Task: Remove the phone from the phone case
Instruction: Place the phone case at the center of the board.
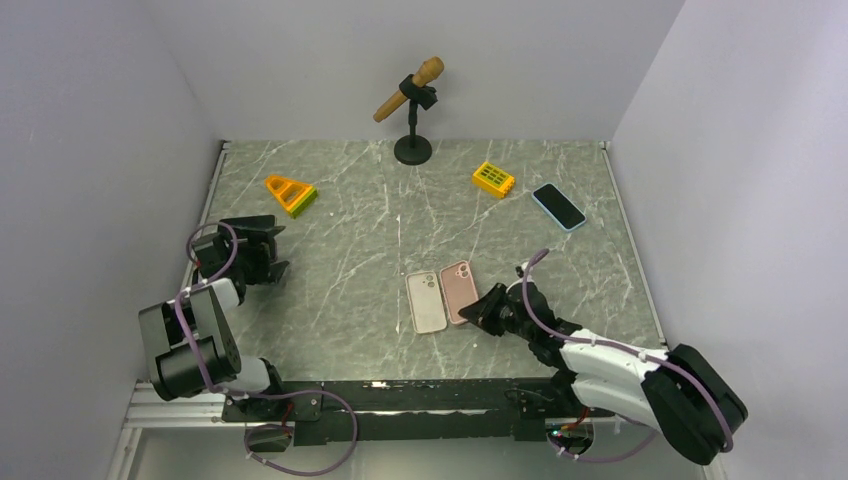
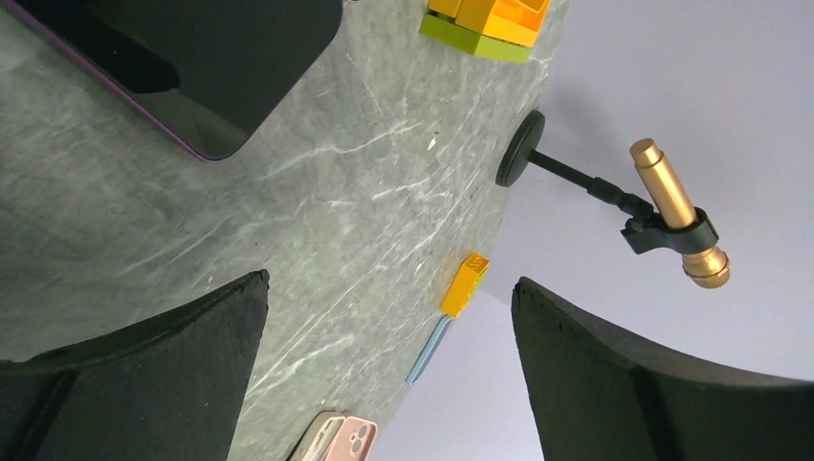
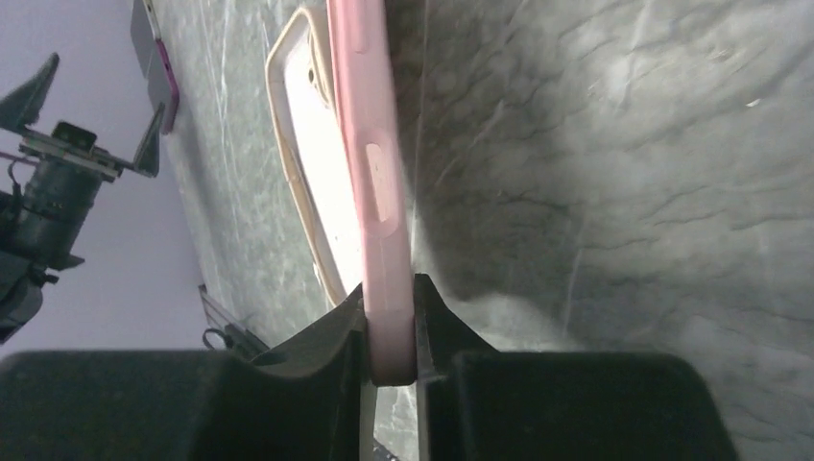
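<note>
Pinch by right gripper [image 3: 391, 317] on near edge of pink rectangular phone [image 1: 458, 288] case, long axis running away (cream plastic case [image 1: 425, 302] just left); left gripper [image 2: 389, 283] gaping, empty.

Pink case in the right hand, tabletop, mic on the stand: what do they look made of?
Pink case: probably soft silicone or rubbery plastic. It is matte, with a rounded edge and moulded button bumps.
Tabletop: grey-green marble look with white veins and a slight sheen. It may be printed laminate.
Mic: tan-gold and smooth with a mild sheen. Metal or plastic, cannot tell.
</note>
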Controlling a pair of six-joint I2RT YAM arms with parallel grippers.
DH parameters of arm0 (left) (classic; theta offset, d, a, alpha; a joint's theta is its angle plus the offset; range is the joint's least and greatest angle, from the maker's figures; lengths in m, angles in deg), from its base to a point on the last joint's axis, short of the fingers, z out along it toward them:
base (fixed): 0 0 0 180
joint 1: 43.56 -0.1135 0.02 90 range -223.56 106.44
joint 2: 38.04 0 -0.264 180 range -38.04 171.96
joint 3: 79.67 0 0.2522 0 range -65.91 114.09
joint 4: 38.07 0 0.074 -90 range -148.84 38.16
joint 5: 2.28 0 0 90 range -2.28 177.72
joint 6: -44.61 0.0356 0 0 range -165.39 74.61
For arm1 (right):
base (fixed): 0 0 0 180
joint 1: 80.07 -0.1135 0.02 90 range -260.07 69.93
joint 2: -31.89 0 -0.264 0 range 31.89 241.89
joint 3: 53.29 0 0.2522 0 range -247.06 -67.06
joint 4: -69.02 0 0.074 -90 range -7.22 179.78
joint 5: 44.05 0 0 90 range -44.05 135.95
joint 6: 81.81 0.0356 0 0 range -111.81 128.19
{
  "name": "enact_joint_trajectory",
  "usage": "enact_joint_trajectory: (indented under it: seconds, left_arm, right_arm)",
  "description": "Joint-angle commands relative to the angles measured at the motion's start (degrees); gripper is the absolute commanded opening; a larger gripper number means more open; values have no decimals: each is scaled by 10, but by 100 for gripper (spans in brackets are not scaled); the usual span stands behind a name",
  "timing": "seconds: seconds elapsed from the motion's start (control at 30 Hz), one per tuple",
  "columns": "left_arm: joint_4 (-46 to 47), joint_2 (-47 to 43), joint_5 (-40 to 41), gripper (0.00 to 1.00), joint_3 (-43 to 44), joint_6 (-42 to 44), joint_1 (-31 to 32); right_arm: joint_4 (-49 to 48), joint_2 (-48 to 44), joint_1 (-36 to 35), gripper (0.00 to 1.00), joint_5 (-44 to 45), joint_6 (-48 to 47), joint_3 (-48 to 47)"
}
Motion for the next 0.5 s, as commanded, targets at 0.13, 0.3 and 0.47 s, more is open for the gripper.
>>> enact_joint_trajectory:
  seconds: [0.13, 0.3, 0.47]
  left_arm:
    - [4, -36, 0, 99, 17, 57, 10]
    - [-9, -50, -3, 99, 54, 104, 45]
    - [-132, -128, 106, 99, 150, 242, 157]
  right_arm:
    - [3, 7, -39, 64, 18, 10, -12]
    - [166, -76, -43, 100, 76, -19, -53]
    - [322, -153, -43, 100, 143, -38, -97]
